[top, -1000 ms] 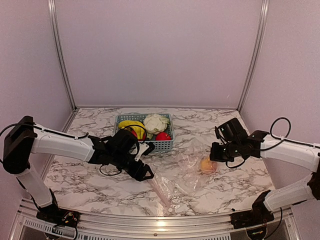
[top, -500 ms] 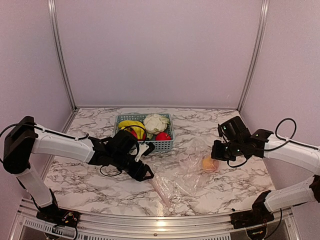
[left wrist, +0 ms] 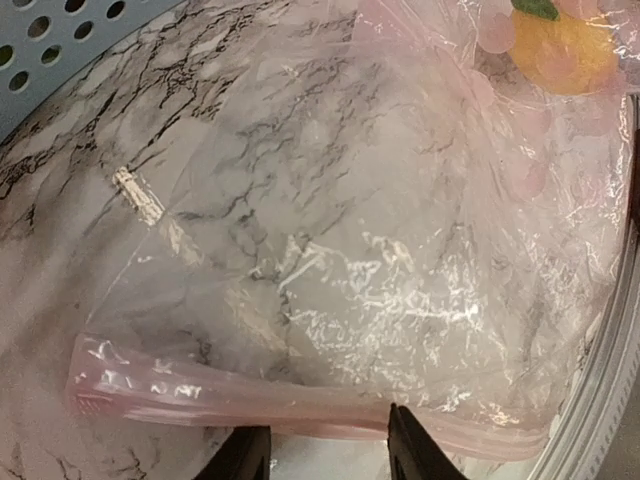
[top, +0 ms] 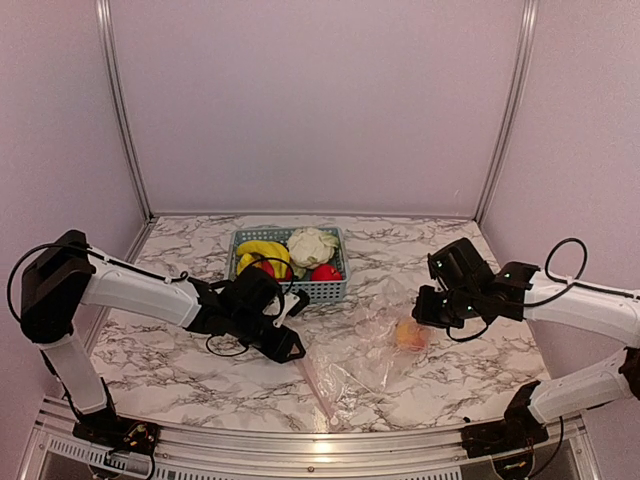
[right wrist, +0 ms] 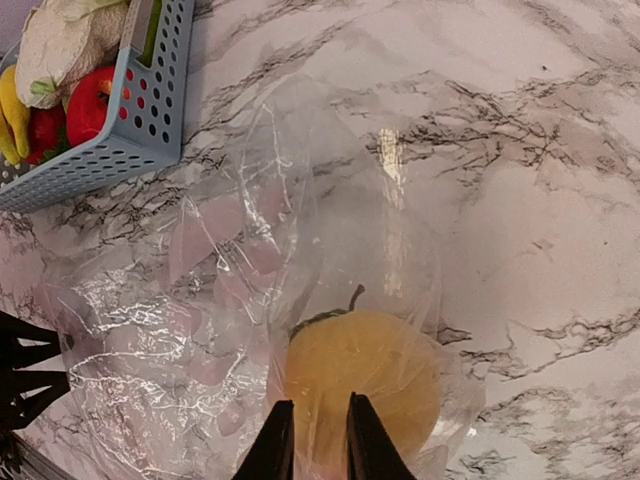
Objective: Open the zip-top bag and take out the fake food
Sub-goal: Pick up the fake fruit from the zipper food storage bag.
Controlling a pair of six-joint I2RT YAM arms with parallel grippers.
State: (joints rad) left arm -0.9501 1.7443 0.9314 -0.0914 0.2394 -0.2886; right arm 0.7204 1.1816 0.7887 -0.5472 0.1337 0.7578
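Zip-top bag (top: 355, 355) flat, lower centre of top view, film edges hard to trace. Left gripper (left wrist: 325, 442) part-open at zipper strip (left wrist: 250, 400), tips visible. Right gripper (right wrist: 318, 425) nearly closed over bagged fake food (right wrist: 365, 370); pinch unclear

Bagged fruit (left wrist: 560, 50), perhaps orange, partly off-frame.

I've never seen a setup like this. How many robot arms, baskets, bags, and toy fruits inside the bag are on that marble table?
Arms: 2, the left arm and the right arm
Basket: 1
Bag: 1
Fruit in bag: 1
Total: 5
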